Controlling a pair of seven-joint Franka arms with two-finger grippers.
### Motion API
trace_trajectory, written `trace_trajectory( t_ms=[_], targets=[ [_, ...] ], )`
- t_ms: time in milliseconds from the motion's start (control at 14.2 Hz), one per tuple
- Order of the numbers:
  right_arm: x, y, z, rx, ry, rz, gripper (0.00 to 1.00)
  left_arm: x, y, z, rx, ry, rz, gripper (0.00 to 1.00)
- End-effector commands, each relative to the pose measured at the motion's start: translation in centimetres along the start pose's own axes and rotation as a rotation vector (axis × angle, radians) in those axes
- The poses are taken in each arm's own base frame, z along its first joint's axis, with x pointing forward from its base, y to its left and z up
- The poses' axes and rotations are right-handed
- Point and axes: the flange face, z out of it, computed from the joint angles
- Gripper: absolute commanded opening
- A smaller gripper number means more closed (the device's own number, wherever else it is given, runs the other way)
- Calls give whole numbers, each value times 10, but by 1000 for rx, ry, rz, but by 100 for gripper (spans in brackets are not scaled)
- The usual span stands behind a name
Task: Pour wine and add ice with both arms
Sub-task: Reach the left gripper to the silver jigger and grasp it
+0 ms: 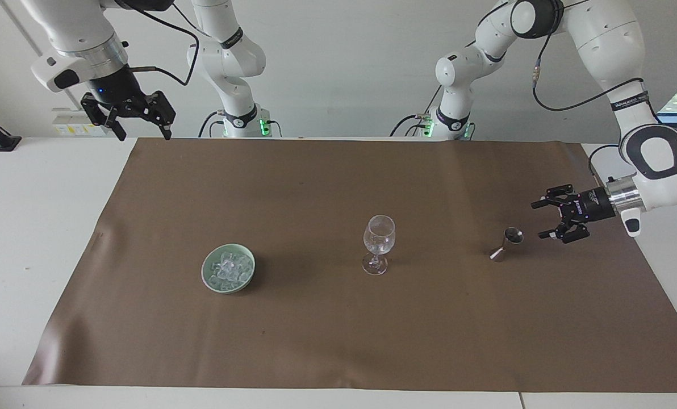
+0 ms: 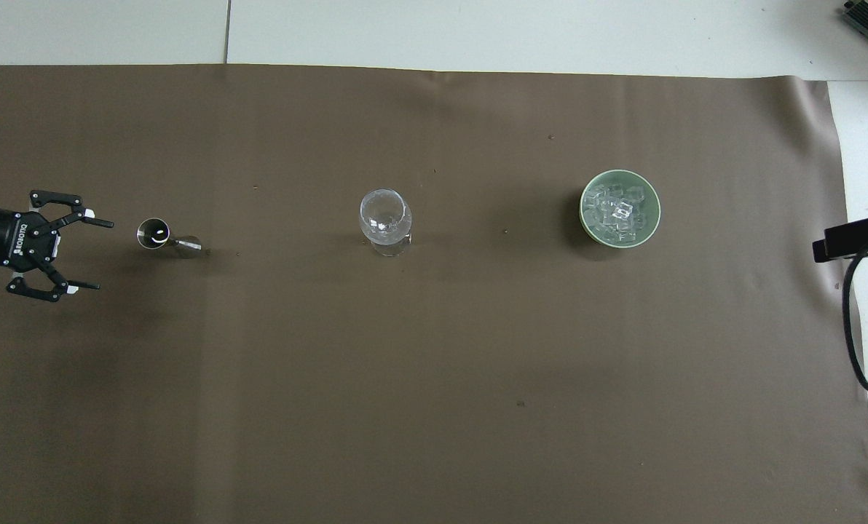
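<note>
**Left gripper beside the jigger, ice untouched**

We see the left gripper low over the brown mat, fingers spread, empty, just beside the small steel jigger and not touching it. The jigger looks narrow and top-heavy — if one fingertip arrives first, we judge it could tip and spill, or skid toward the wine glass. The glass stands mid-mat on a thin stem, so a wide pouring swing might knock it.

The ice sits piled in the green bowl toward the right arm's end. The right gripper waits, spread and empty, high over the mat's right-hand end. Room is generous — the three things stand well apart, with the mat's edges well away.
</note>
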Motion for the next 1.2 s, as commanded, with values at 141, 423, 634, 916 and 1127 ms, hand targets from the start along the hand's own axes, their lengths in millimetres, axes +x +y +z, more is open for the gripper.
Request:
trace_trajectory(
  t_ms=[141,423,634,916,1127],
  targets=[
    [-3,1,0,17,6,-3,100,34,2,27,-44,-118,-68,100],
    [-3,1,0,17,5,-3,100,50,1,46,-87,-203,-92,100],
    [-3,0,0,17,5,-3,100,56,-3,61,-130,-246,-130,100],
    [-3,1,0,17,5,-3,100,58,-4,72,-153,-259,-148,100],
    [-3,1,0,17,5,-3,100,57,-5,88,-194,-270,-158,100]
  ],
)
